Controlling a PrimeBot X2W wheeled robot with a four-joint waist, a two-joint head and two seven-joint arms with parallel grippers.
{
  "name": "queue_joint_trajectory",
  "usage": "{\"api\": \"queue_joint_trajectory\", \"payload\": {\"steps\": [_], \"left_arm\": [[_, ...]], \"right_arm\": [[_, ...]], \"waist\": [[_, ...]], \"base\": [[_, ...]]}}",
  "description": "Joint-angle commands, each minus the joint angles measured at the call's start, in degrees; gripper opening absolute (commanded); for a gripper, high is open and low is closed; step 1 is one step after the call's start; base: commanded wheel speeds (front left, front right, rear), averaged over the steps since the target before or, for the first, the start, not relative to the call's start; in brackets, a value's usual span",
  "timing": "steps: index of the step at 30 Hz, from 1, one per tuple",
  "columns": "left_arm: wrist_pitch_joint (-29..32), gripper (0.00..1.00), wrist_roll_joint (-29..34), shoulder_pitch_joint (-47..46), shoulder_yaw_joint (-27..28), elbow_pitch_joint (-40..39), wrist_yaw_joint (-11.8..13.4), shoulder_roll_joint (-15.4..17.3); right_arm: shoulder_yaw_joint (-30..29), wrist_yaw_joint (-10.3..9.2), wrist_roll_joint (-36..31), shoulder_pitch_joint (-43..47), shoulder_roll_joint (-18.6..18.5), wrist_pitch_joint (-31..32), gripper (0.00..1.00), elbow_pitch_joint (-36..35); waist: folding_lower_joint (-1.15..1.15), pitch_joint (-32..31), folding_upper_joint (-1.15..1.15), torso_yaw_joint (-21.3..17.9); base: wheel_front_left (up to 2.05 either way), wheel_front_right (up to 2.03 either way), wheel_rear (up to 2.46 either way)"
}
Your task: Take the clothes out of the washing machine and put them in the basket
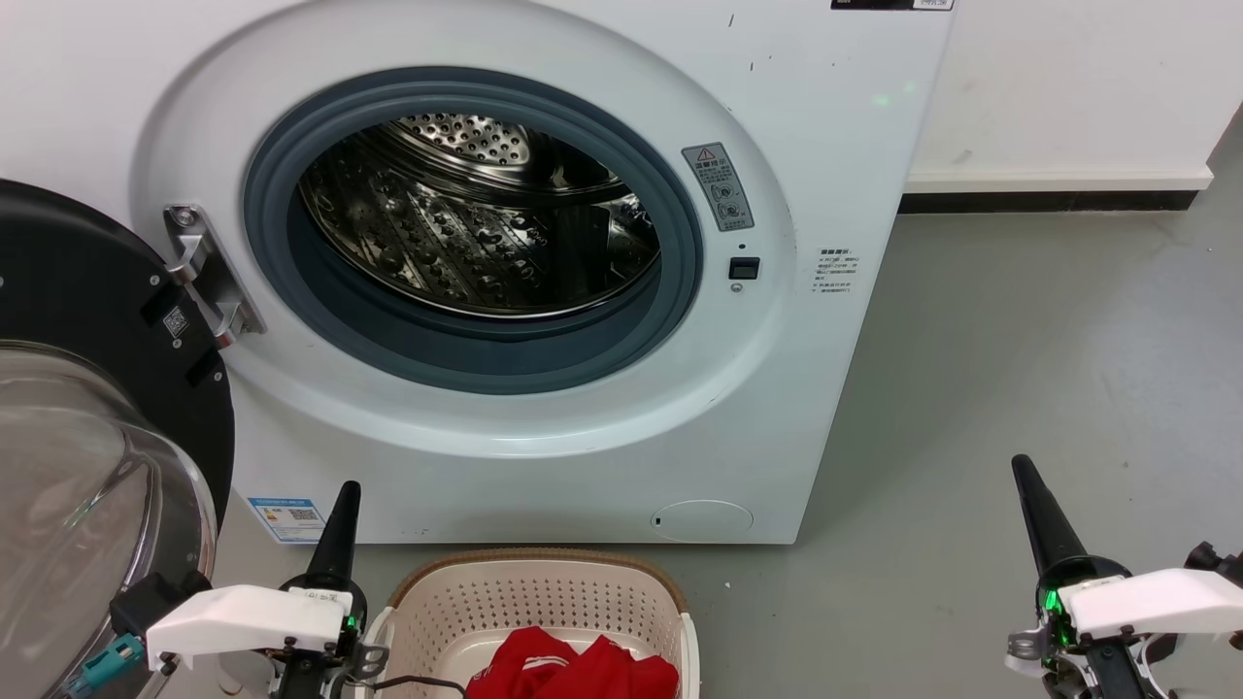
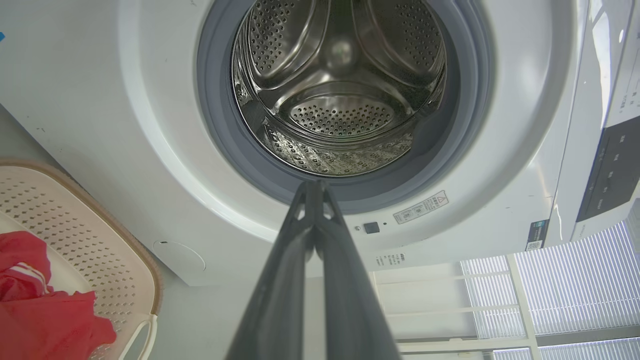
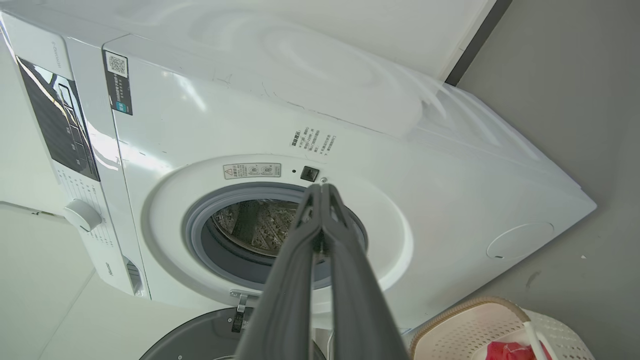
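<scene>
The clothes lie bunched in the basket just before the washing machine, under its open porthole, between the left claw and right claw, both clenched on nothing, with grey floor stretching rightward.

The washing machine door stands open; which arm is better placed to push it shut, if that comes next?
Likely the left. The door hangs on the left of the washing machine, close beside the left gripper. The right gripper is out beyond the machine's far edge.
</scene>
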Motion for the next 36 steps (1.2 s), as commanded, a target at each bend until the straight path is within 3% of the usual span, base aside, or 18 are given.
{"api": "queue_joint_trajectory", "payload": {"steps": [1, 36], "left_arm": [[0.2, 0.0, -1.1, -1.2, 0.3, -0.2, -0.4, -0.2], [3.4, 0.0, -16.3, -2.6, 2.9, 1.8, -2.5, -1.3]], "right_arm": [[-0.2, 0.0, 1.2, -1.5, -0.3, 0.2, 0.0, -0.1], [-1.8, -0.02, 17.5, -3.6, 0.1, 2.5, 0.0, 2.8]], "waist": [[0.0, 0.0, 0.0, 0.0], [0.0, 0.5, 0.0, 0.1]], "base": [[0.0, 0.0, 0.0], [0.0, 0.0, 0.0]]}}
